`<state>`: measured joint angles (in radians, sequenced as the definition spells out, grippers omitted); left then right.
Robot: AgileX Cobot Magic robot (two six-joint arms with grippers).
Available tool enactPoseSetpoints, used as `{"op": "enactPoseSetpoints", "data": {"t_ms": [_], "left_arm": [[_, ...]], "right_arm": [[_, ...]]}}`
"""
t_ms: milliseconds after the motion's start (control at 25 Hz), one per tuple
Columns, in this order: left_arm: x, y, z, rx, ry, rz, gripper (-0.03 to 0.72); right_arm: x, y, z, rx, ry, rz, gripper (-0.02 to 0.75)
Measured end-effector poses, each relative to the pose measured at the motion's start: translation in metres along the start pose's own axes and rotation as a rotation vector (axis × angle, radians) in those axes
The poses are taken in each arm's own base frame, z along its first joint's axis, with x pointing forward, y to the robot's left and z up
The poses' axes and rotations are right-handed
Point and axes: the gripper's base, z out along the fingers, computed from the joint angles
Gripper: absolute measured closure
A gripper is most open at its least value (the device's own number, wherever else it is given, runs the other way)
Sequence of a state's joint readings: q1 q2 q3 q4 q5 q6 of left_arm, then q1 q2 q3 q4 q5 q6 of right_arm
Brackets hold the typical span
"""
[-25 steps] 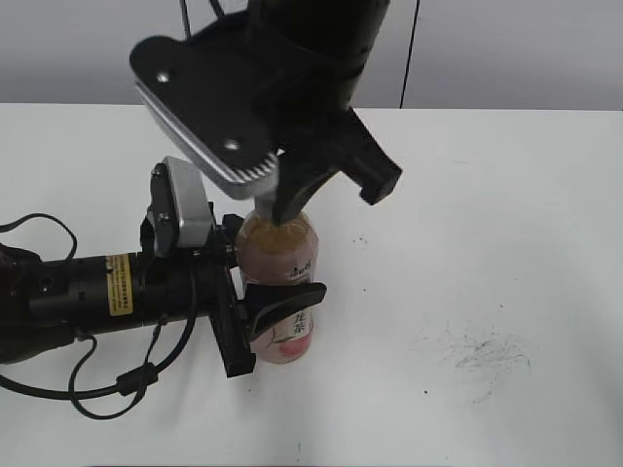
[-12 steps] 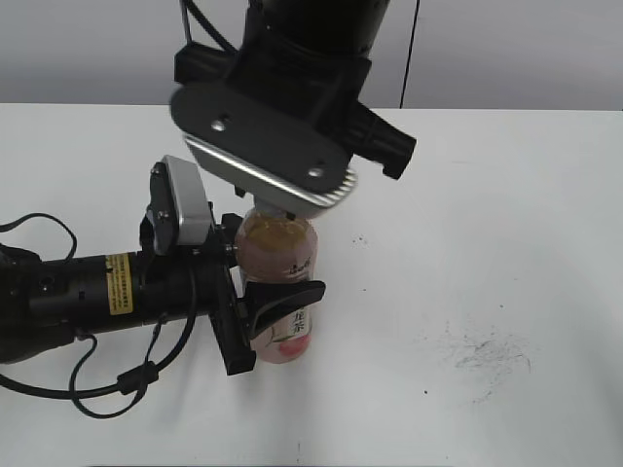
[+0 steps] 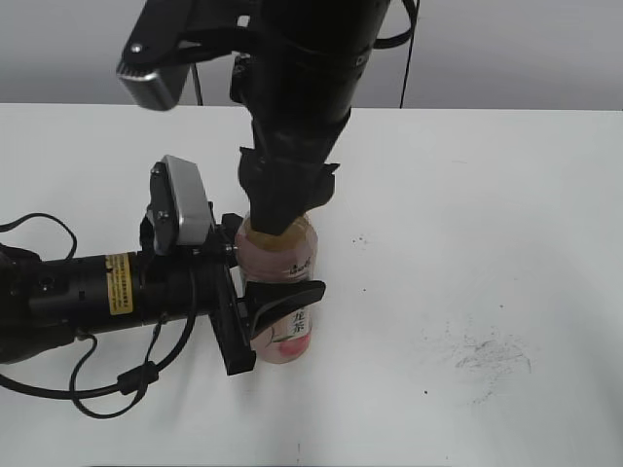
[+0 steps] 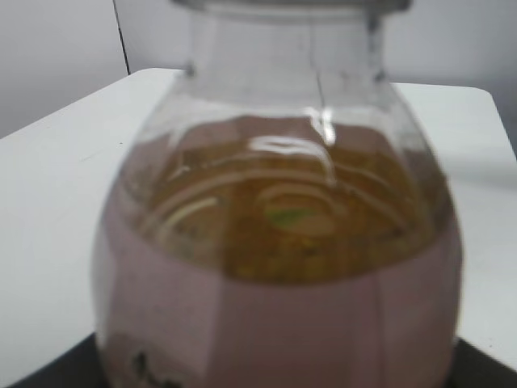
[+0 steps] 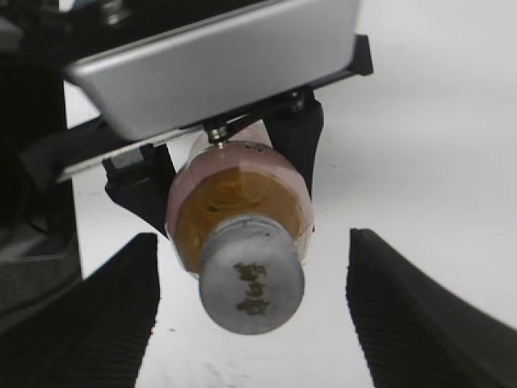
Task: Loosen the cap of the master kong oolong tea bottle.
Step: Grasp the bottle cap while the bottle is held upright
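The master kong oolong tea bottle stands upright on the white table, its pink-and-white label facing front. My left gripper reaches in from the left and is shut on the bottle's body. In the left wrist view the bottle fills the frame. My right gripper hangs straight down over the bottle's top and hides the cap in the exterior view. In the right wrist view the light-grey cap with its dark mark sits between the open fingers of my right gripper, with a gap on each side.
The left arm's black body and cable lie along the table's left side. Dark scuff marks are on the table at the right. A grey wall runs behind the table's far edge.
My right wrist has rotated above the bottle; its silver plate swung from in front of the bottle up to the upper left. The bottle and left gripper have not moved.
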<state>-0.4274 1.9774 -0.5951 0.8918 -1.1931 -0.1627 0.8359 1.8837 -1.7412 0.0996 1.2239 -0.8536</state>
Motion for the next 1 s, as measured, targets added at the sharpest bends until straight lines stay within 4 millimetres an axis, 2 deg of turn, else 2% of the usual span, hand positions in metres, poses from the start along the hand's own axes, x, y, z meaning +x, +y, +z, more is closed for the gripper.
{"op": "enactPoseSetpoints", "data": {"t_ms": [200,480,680,920,1000], "left_arm": [[0.0000,0.0002,0.0000,-0.002,0.000,-0.002,0.293],[0.0000,0.0003,0.0000,-0.003,0.000,-0.002,0.293],[0.0002,0.0003,0.0000,-0.004,0.000,-0.003,0.293],[0.0001,0.0006,0.0000,-0.007,-0.001,-0.005,0.293],[0.0001,0.0009,0.0000,-0.010,-0.001,-0.006,0.293]], "right_arm": [[0.0000,0.0000,0.0000,0.000,0.000,0.442,0.204],[0.0000,0.0000,0.0000,0.000,0.000,0.874,0.212],[0.0016,-0.0014,0.0000,0.023,0.009,0.963,0.284],[0.0017,-0.0016,0.0000,0.025,0.008,0.972,0.442],[0.0016,-0.0017,0.0000,0.026,0.008,0.941,0.461]]}}
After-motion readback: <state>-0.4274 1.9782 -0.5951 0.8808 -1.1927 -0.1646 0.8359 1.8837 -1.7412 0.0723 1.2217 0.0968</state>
